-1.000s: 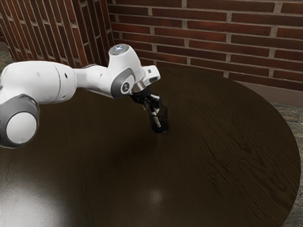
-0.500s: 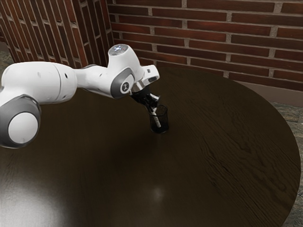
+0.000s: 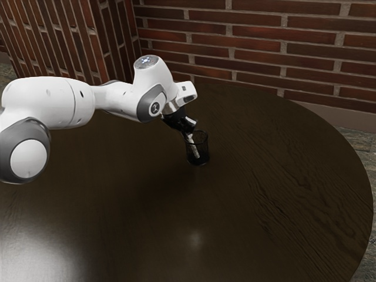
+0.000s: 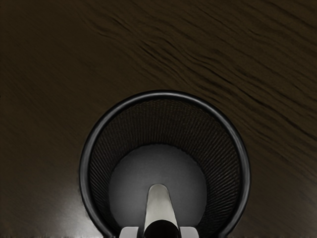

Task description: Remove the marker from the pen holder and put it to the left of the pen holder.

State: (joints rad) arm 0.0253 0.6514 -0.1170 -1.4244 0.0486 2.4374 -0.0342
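In the exterior view my gripper (image 3: 188, 130) is at the rim of the black mesh pen holder (image 3: 202, 156), on the side toward the arm. Its fingers are shut on the upper end of the white marker (image 3: 195, 148), whose lower part leans inside the holder. The wrist view looks down into the pen holder (image 4: 243, 166); there the marker (image 4: 160, 203) has its dark end between the two light fingertips of my gripper (image 4: 160, 232). The fingertips hide part of the near rim.
The pen holder stands upright on a dark round wooden table (image 3: 282, 194). A brick wall (image 3: 264, 50) rises behind the table's far edge. The arm reaches in from the exterior view's left, above the tabletop.
My gripper's fingers have come together around the marker's upper end. The hand has shifted only slightly, and the marker's lean inside the holder has changed a little. The holder has stayed put.
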